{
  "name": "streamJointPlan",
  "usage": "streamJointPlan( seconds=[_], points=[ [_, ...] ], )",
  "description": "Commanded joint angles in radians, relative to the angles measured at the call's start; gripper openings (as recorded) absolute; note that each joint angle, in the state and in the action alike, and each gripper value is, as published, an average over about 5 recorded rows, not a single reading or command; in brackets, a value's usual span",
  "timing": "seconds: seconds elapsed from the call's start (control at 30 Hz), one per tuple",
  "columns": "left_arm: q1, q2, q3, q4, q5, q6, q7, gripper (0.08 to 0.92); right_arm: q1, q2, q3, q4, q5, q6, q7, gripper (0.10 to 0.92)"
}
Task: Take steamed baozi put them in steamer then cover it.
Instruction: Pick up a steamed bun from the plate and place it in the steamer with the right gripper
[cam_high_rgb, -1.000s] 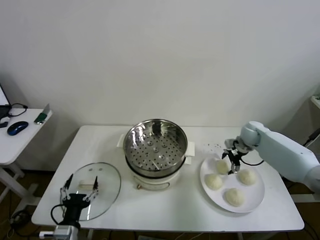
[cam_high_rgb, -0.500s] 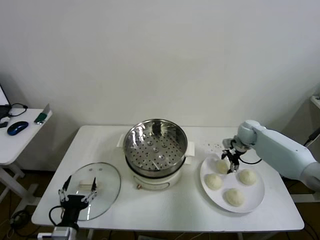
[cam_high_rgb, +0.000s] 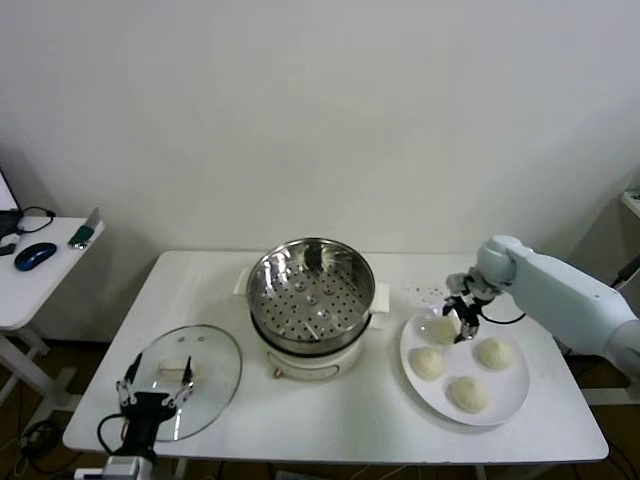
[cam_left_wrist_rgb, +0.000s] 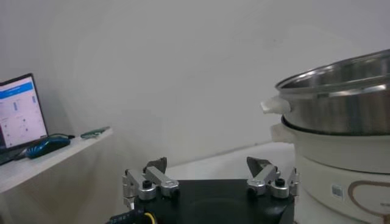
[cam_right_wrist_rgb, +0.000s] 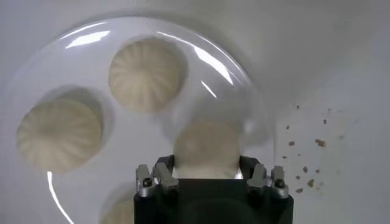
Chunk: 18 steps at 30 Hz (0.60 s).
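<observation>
so the right gripper (cam_high_rgb: 456, 318) is clamped on the farthest baozi (cam_high_rgb: 443, 329) on the white plate (cam_high_rgb: 510, 392), with the other three buns (cam_high_rgb: 468, 393) loose beside it. In the right wrist view the bun (cam_right_wrist_rgb: 206, 152) sits squeezed between the jaws, just over the plate. My worry: soft dough, so it could squish, tear or slide out on the way to the steamer (cam_high_rgb: 311, 285), which is empty and a fair reach left. A low carry could also clip the steel rim. The left gripper (cam_high_rgb: 153, 385), jaws wide apart, hangs over the glass cover (cam_high_rgb: 210, 362) lying flat on the table (cam_high_rgb: 372, 415), holding nothing
</observation>
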Motion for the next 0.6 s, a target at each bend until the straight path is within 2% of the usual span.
streamJointPlan(
  seconds=[0.03,0.33,0.6],
  points=[
    [0.006,-0.002,0.002,-0.004,0.001,0.001,-0.002,0.823,0.27,0.013,-0.161,0.087,0.064,0.145,-0.062,0.696],
    [0.016,-0.003,0.002,-0.007,-0.001,0.007,-0.013,0.823,0.602,0.193,-0.327,0.08,0.093,0.394,-0.115,0.704],
    [0.025,-0.005,0.004,-0.003,-0.006,0.003,-0.013,0.823,0.613,0.378,-0.265,0.102,-0.059,0.552,-0.085,0.704]
  ],
)
